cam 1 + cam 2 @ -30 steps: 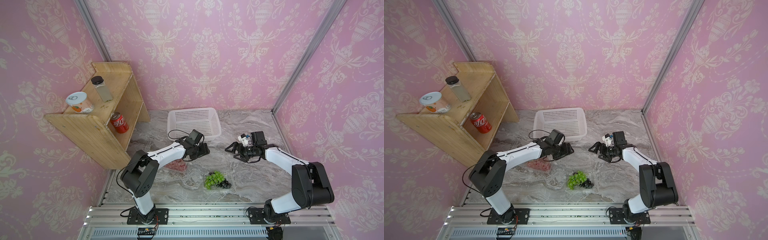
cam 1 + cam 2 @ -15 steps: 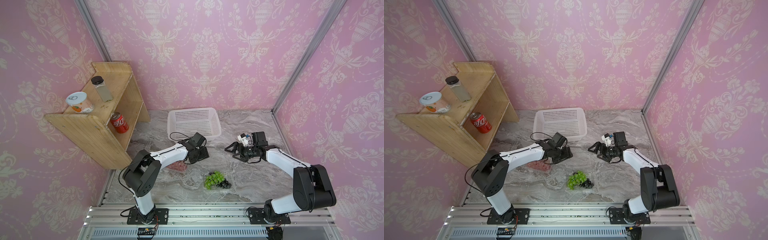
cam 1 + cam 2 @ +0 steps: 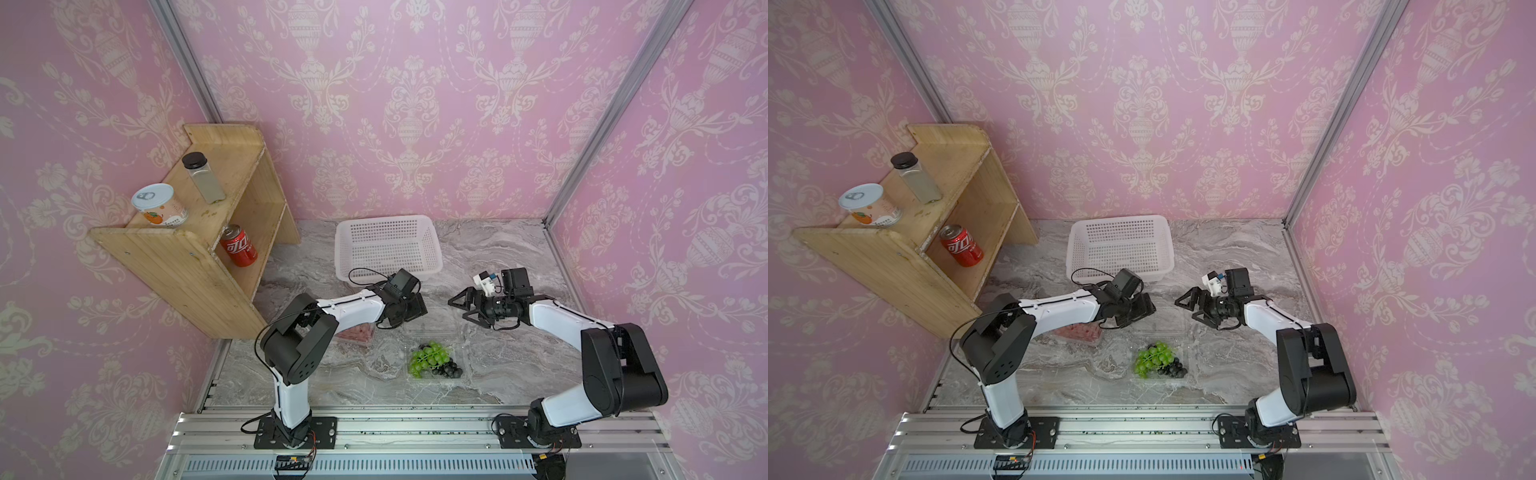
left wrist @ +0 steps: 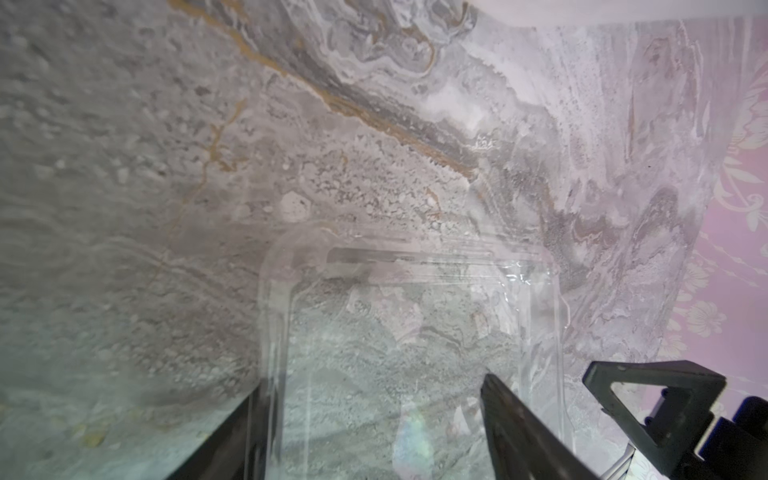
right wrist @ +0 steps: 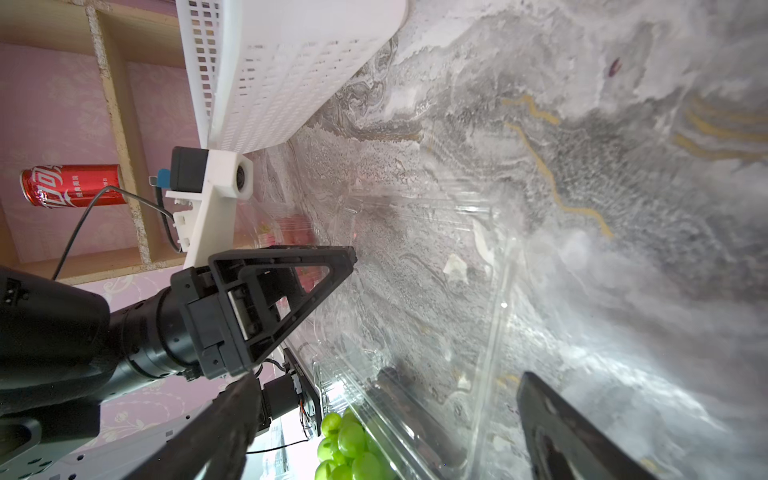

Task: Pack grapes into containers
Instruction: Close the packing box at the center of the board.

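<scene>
Our left tool [image 4: 372, 390] stands spread, its two dark fingers [image 4: 523, 432] straddling a clear thin plastic flap [image 4: 415, 253] with rounded corners that lies flat on the grey marbled worktop [image 4: 124, 166]. We cannot tell whether either finger touches it. Our right tool [image 3: 458, 309], also spread wide and holding nothing, faces the left one from nearby.

The flap looks to us like the open lid of the shallow clear plastic punnet [image 3: 462, 353]. In this punnet the light green bunch of round grapes [image 3: 430, 358] and the dark purple-black bunch [image 3: 449, 370] lie touching. Red-pink grapes [image 3: 1080, 332] sit in a second clear punnet [image 3: 1097, 341], partly under the left arm.

We judge the plastic light, springy, slick and easily dented, so we would pinch only its rim, gently. The bunches seem light and are best cupped around the cluster.
</scene>
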Robot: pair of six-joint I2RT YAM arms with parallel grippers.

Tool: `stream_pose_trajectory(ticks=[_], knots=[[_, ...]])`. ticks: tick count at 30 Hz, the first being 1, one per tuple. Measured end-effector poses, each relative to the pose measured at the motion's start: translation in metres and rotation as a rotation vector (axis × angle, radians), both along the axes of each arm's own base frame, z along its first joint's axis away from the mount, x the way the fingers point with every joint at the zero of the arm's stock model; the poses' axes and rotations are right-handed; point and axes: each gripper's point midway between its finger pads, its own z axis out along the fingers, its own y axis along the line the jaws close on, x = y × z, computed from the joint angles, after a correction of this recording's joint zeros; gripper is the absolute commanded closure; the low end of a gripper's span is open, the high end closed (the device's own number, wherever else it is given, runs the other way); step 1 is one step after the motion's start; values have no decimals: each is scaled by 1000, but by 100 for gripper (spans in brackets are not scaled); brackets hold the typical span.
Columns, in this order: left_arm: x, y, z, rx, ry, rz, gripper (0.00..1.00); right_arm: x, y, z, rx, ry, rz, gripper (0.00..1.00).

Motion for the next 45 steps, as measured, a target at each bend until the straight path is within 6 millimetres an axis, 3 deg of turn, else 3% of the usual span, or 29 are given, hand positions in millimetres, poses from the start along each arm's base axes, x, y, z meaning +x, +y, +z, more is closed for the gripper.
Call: stream_pose_trajectory(ticks=[6, 16, 25, 34, 41, 45], knots=[[14, -13, 11, -43, -44, -3, 22, 3, 0, -9, 6, 28, -12, 3], [16, -22, 11, -79, -45, -22, 22, -6, -4, -18, -34, 66, -3, 4], [13, -25, 12, -95, -36, -36, 22, -11, -19, 22, -121, -10, -28, 0], [10, -28, 12, -105, -30, -63, 22, -61, -29, -24, -135, 145, -86, 0], [7, -29, 3, -103, -8, -79, 22, -43, -21, -17, -40, 102, -126, 0], [8, -31, -3, -105, -4, -82, 22, -34, -16, -23, -6, 106, -134, 0]])
